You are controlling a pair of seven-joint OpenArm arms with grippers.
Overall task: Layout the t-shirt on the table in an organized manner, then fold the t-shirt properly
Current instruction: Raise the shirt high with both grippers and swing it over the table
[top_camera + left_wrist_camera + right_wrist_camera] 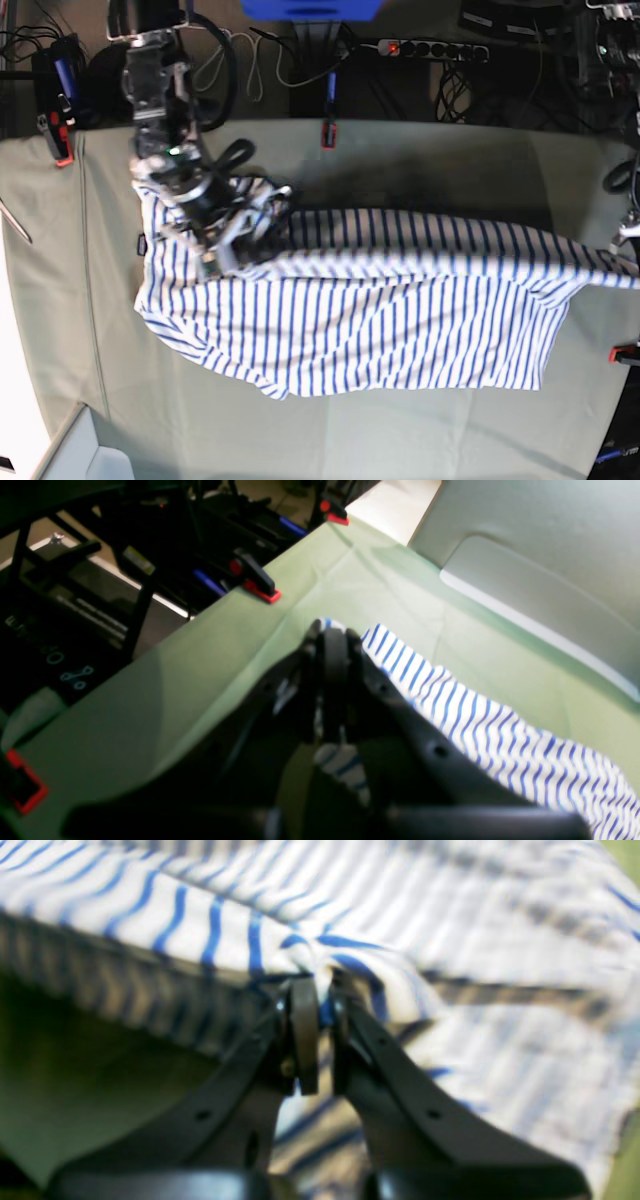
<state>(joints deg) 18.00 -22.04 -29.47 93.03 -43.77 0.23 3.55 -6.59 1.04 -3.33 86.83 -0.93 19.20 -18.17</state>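
Observation:
The white t-shirt (380,320) with thin blue stripes lies spread across the pale green table (420,440). Its upper edge is pulled taut into a lifted ridge between my two grippers. My right gripper (272,203) is shut on the shirt's upper left part; in the right wrist view the jaws (320,990) pinch a bunched fold of striped cloth (400,900). My left gripper (628,250) sits at the far right edge, shut on the shirt's end. In the left wrist view its closed tips (332,630) hold cloth, and the shirt (475,720) trails off over the table (200,680).
Red-and-black clamps grip the table edges (325,133) (62,140) (625,352) (260,587) (334,512). A power strip (430,47) and cables lie behind the table. A pale bin (80,450) stands at the front left corner. A small dark tag (142,243) shows at the shirt's left edge.

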